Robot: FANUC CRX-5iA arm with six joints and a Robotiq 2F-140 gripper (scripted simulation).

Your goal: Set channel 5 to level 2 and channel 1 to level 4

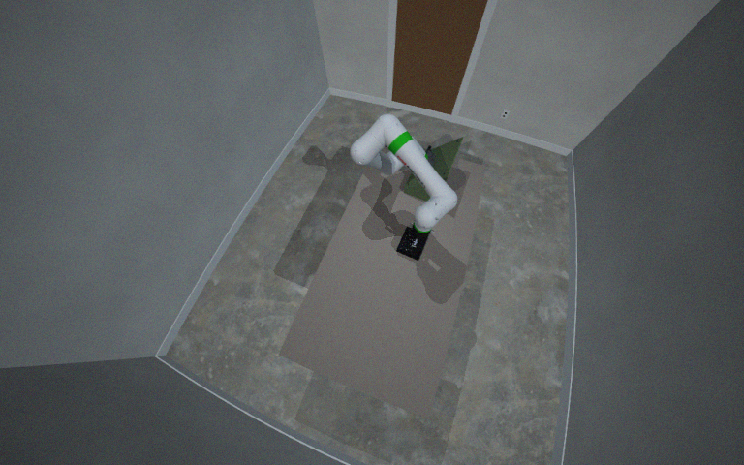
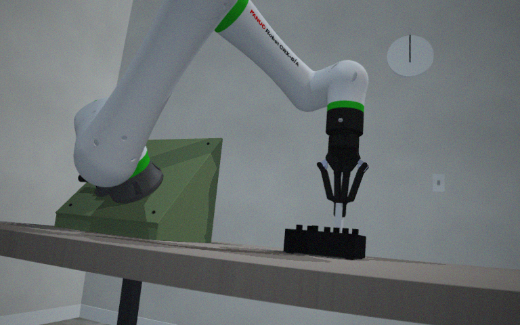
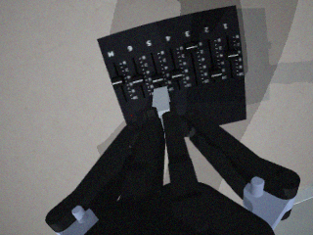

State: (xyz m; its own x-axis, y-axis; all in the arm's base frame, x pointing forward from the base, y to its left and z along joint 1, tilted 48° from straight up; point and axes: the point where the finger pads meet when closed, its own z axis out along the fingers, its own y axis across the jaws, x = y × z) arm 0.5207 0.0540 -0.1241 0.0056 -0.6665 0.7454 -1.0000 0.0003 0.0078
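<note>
The lighting desk (image 2: 324, 242) is a small black box with a row of several faders. It stands flat on the table, and it also shows in the overhead view (image 1: 412, 242) and the wrist view (image 3: 176, 69). My gripper (image 2: 338, 214) points straight down over the desk and is shut, with its pale fingertips pressed together. In the wrist view the gripper tip (image 3: 160, 101) is at the third fader from the left, near the lower part of its slot. From the side the tip reaches down to the fader caps. I cannot tell whether it touches a cap. The scale marks are too small to read.
The green wedge-shaped robot base (image 2: 153, 191) stands on the table to the left of the desk. The table's near edge (image 2: 268, 275) runs across the front. A table leg (image 2: 128, 302) is below on the left.
</note>
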